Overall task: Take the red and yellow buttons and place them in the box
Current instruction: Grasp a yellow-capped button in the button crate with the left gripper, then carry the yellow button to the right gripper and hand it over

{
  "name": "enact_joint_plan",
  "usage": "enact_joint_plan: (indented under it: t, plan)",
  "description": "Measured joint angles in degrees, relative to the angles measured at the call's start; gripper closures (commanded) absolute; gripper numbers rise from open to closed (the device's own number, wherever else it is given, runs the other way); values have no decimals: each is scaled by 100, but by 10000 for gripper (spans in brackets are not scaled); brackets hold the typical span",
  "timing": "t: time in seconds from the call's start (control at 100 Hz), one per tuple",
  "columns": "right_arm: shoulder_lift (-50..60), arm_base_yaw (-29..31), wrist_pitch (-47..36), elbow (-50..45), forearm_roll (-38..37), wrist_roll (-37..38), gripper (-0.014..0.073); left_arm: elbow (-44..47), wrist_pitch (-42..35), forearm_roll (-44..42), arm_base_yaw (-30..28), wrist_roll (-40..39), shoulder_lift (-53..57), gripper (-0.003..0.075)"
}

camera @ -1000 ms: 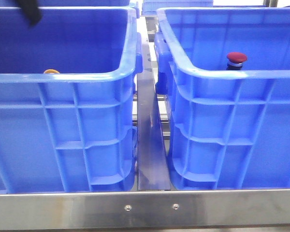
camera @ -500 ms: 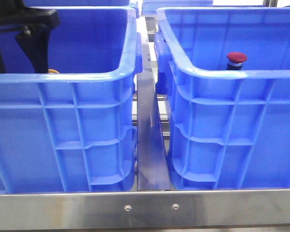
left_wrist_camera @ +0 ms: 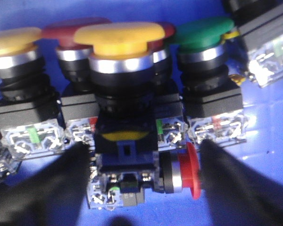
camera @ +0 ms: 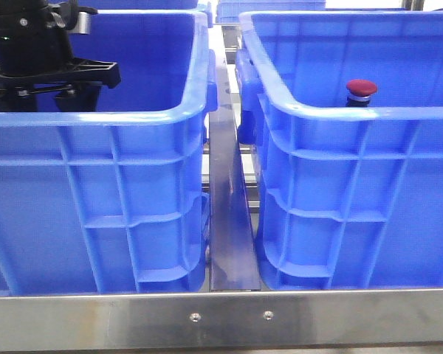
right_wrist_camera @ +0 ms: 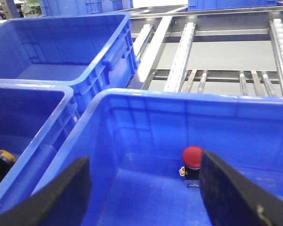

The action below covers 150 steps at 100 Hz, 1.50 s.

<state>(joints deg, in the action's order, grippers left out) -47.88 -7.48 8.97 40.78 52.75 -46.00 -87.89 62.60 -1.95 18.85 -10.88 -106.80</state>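
Your left claw sits low inside the left crate, at the upper left of the front view, because that is where the loose buttons are piled. In the left wrist view its two dark fingers stand wide apart at the bottom of the frame and hold nothing. Between them lies a button on its side, its red cap just beside the right-hand finger in that frame. Just above it stands the yellow button, upright and nearest the camera, with more red, yellow and green buttons in a row behind. The spread looks set to close around a body rather than a slippery domed cap, though I cannot tell which of the two buttons you are aiming at. Your right claw hangs over the right box, also wide open and empty, its fingers framing the lower part of the right wrist view. One red button already stands upright on that box's floor near the far wall, and it shows again at the upper right of the front view, so this crate seems to be the target. A yellow one is not yet there.
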Motion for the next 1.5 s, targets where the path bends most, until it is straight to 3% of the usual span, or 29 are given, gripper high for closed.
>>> enact_joint_plan:
  t: [0.08, 0.2, 0.48, 0.79, 0.95, 1.26, 1.5]
  plan:
    - [0, 0, 0, 0, 0, 0, 88, 0, -42, 0, 0, 0, 0, 545]
    - [0, 0, 0, 0, 0, 0, 88, 0, -51, 0, 0, 0, 0, 615]
    - [0, 0, 0, 0, 0, 0, 88, 0, -193, 0, 0, 0, 126, 617]
    - [0, 0, 0, 0, 0, 0, 88, 0, -582, -23, 281, 106, 1325, 617]
    - [0, 0, 0, 0, 0, 0, 88, 0, -593, 195, 735, 699, 1835, 617]
    - [0, 0, 0, 0, 0, 0, 88, 0, -294, 1417, 1789, 2704, 2060, 617]
    - [0, 0, 55, 0, 47, 0, 88, 0, -55, 1547, 2165, 3058, 2013, 618]
